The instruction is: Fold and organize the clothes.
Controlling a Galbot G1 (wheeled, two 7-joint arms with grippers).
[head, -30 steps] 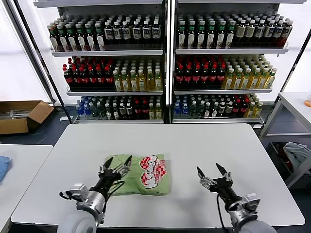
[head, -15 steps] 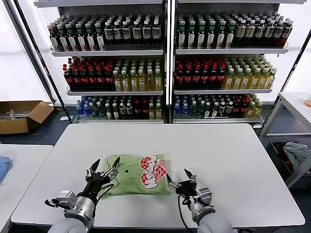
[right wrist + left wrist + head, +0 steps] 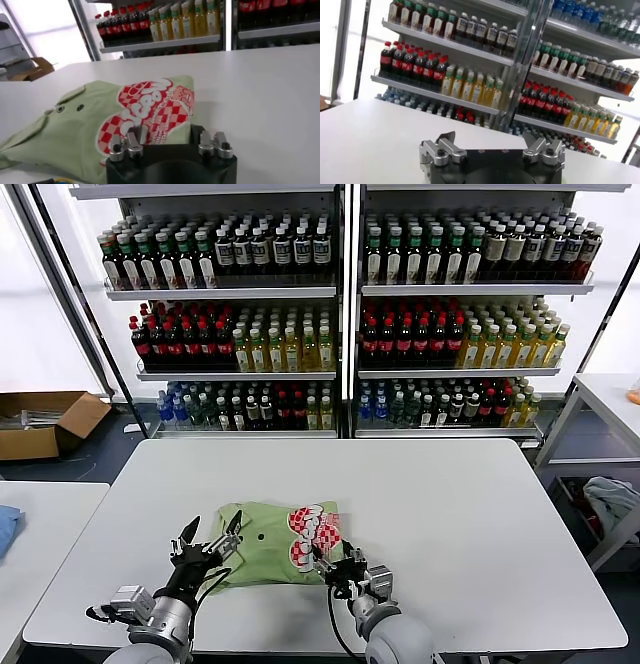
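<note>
Both grippers at shirt (image 3: pixel 265 544): left (image 3: pixel 211 536) fingers open; right (image 3: pixel 331 559) fingers unclear.

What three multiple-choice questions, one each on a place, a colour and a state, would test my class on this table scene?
1. Where does the polo shirt lie?
A. on the white table
B. on a shelf
C. in the cardboard box

2. What colours is the shirt's print?
A. blue and yellow
B. red and white
C. black only

3. How is the left pincer?
A. shut on the shirt
B. open
C. out of view

Answers:
1 A: it lies on the tabletop near the front edge.
2 B: red checks with white lettering.
3 B: its fingers are spread over the shirt's left edge, while the right pincer is at the printed side.
</note>
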